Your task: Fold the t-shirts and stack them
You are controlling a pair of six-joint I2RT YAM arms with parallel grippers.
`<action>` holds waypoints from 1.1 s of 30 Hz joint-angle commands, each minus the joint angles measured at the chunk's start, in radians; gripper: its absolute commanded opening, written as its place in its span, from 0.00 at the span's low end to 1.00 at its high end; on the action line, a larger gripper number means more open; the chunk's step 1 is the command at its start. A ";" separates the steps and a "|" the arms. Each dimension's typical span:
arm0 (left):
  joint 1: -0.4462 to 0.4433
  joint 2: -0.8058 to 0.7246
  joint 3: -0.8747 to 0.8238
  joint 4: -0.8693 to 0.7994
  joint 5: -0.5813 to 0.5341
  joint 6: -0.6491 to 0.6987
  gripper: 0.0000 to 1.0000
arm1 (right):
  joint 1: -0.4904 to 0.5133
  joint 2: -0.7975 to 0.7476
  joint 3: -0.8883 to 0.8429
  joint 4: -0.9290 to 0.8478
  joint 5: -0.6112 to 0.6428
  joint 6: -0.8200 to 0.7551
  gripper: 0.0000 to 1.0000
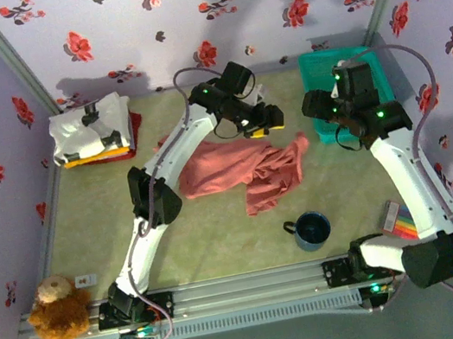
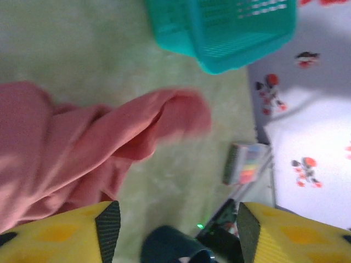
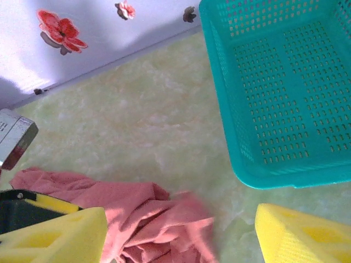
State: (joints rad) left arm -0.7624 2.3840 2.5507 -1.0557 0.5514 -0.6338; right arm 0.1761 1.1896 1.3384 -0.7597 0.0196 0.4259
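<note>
Seen from above, two white robot arms reach over a pale green table. The left gripper hangs with its yellow fingers apart and nothing between them; the salmon-pink t-shirt lies crumpled just below it and to its left, one fold stretching across in front of the fingertips. A dark blue mug shows through the gap between the fingers, and a teal mesh basket sits beyond them. The right gripper also has its yellow fingers spread wide, gripping nothing; a bunched edge of the pink shirt lies on the table beneath the gap, nearer its left finger, while the basket stands ahead of its right finger. Well to the left of both grippers, in the far corner, rests a stack of folded t-shirts, white with black marks on top, yellow and red beneath. A teddy bear sits beside the left arm's base
</note>
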 commanded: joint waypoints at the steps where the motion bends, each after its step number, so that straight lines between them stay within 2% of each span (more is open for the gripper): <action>1: 0.040 -0.194 -0.096 -0.069 -0.143 0.122 0.61 | -0.007 0.006 0.009 -0.031 0.002 -0.012 0.73; 4: 0.104 -0.394 -0.408 -0.051 -0.248 0.126 0.56 | -0.006 0.008 -0.009 -0.027 -0.003 0.001 0.73; 6: 0.168 -0.519 -0.661 0.002 -0.277 0.105 0.53 | -0.006 0.015 -0.022 -0.020 -0.019 0.014 0.73; 9: 0.273 -0.667 -0.994 0.112 -0.269 0.082 0.52 | -0.004 0.032 -0.050 0.000 -0.066 0.022 0.72; 12: 0.356 -0.726 -1.202 0.215 -0.216 0.071 0.55 | 0.009 0.060 -0.061 -0.009 -0.084 0.036 0.72; 17: 0.406 -0.683 -1.318 0.329 -0.146 0.051 0.56 | 0.028 0.080 -0.076 -0.006 -0.088 0.051 0.72; 22: 0.419 -0.599 -1.339 0.395 -0.146 0.051 0.56 | 0.030 0.085 -0.074 -0.015 -0.089 0.051 0.72; 28: 0.420 -0.520 -1.333 0.456 -0.154 0.044 0.46 | 0.031 0.087 -0.092 -0.014 -0.089 0.054 0.72; 31: 0.408 -0.511 -1.289 0.347 -0.275 0.078 0.47 | 0.031 0.088 -0.103 -0.021 -0.079 0.059 0.72; 33: 0.407 -0.527 -1.291 0.329 -0.312 0.088 0.48 | 0.030 0.091 -0.114 -0.023 -0.072 0.060 0.73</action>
State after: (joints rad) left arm -0.3534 1.8660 1.2278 -0.6659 0.3237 -0.5720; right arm 0.2028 1.2728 1.2453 -0.7689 -0.0563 0.4648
